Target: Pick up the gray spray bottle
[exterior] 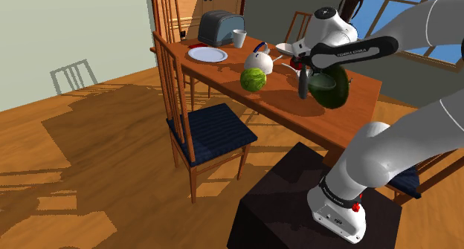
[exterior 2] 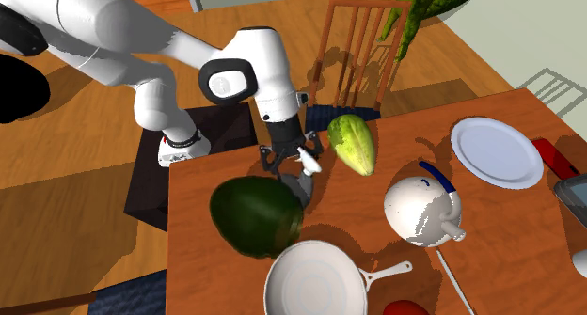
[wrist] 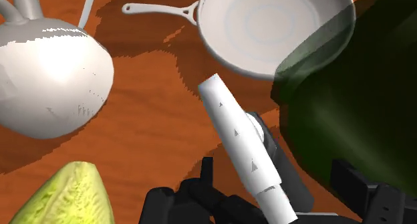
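The all-black two-finger gripper (wrist: 272, 170) is spread, clasping nothing. On the brown wooden table (exterior 2: 508, 238), just beside the big dark-green melon (exterior 2: 254, 214), the pale grey-white spray bottle (wrist: 234, 126) is between its fingers, apparently untouched. Closing and lifting are left.

I can't read any words here for sure. A row of small white letters runs along the black band (exterior: 355, 53) on the arm (exterior: 416, 136), at about 1 o'clock from the stand (exterior: 282, 203). They are too tiny to make out. The arm's white foot (exterior: 336, 214) has small dark marks, too tiny as well.
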Robot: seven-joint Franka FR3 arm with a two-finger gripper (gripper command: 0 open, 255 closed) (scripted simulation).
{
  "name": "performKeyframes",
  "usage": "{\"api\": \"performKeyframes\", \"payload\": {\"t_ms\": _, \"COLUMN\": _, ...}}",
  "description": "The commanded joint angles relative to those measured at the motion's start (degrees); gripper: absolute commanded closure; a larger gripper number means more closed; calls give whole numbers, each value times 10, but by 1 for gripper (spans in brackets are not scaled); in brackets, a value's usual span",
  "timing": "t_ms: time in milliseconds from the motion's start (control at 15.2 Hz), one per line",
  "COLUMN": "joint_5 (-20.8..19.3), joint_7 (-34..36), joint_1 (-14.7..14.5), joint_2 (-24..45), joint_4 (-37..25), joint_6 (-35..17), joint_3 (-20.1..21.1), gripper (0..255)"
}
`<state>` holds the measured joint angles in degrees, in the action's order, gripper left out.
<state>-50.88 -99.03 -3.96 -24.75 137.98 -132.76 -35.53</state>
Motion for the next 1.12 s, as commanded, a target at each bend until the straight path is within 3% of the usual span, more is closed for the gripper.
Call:
{"api": "performKeyframes", "payload": {"t_ms": 0, "joint_5": 0, "joint_7": 7, "joint_1": 9, "joint_2": 19, "joint_4": 11, "joint_6": 30, "joint_3": -2, "gripper": 0}}
{"api": "performKeyframes", "payload": {"t_ms": 264, "joint_5": 1, "joint_7": 13, "joint_1": 31, "joint_2": 35, "joint_4": 22, "joint_6": 4, "joint_3": 11, "gripper": 0}}
{"api": "performKeyframes", "payload": {"t_ms": 330, "joint_5": -7, "joint_7": 13, "joint_1": 37, "joint_2": 25, "joint_4": 32, "joint_6": 3, "joint_3": 10, "gripper": 255}}
{"api": "performKeyframes", "payload": {"t_ms": 858, "joint_5": -10, "joint_7": 16, "joint_1": 37, "joint_2": 42, "joint_4": 32, "joint_6": -16, "joint_3": 1, "gripper": 255}}
{"api": "performKeyframes", "payload": {"t_ms": 1056, "joint_5": 7, "joint_7": 4, "joint_1": 30, "joint_2": 27, "joint_4": 14, "joint_6": 19, "joint_3": 15, "gripper": 255}}
